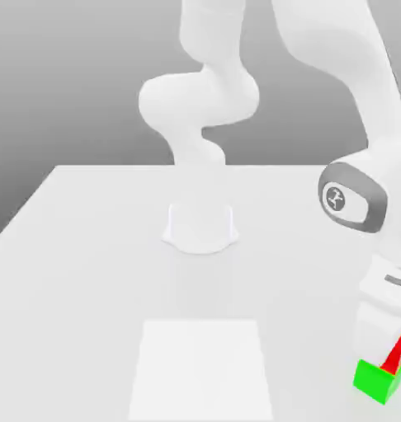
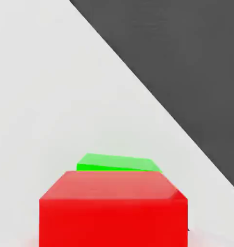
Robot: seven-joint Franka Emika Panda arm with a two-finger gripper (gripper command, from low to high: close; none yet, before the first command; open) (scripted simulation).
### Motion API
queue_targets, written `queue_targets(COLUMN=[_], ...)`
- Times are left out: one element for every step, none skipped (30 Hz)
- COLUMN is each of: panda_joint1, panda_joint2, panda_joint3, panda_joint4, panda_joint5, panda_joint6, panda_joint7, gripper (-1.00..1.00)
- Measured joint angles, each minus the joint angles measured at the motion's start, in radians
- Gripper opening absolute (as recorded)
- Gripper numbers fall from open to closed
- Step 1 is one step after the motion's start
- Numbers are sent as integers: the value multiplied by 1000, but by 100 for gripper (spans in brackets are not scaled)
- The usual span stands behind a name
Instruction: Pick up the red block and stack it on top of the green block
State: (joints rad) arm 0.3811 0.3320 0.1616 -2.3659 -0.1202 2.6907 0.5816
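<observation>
Placement looked like the step in hand: the red block [image 1: 396,353] sat at the green block [image 1: 377,382], near the edge of the surface [image 1: 88,247] on the exterior view's right, and it appeared tilted, not square on top. In the hand view the red block [image 2: 114,212] stood close to the camera, with the green block [image 2: 116,162] peeking out beyond it. Whether the jaws were apart or clamped on the red block could not be told. You had still to check that red lay flat and centred on green, then lift straight up, without dragging sideways and toppling the stack.
</observation>
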Motion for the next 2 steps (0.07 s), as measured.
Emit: queue_targets(panda_joint1=[0, 0], panda_joint2=[0, 0], panda_joint3=[0, 0], panda_joint4=[0, 0], panda_joint5=[0, 0], panda_joint6=[0, 0], panda_joint7=[0, 0], gripper=[100, 100])
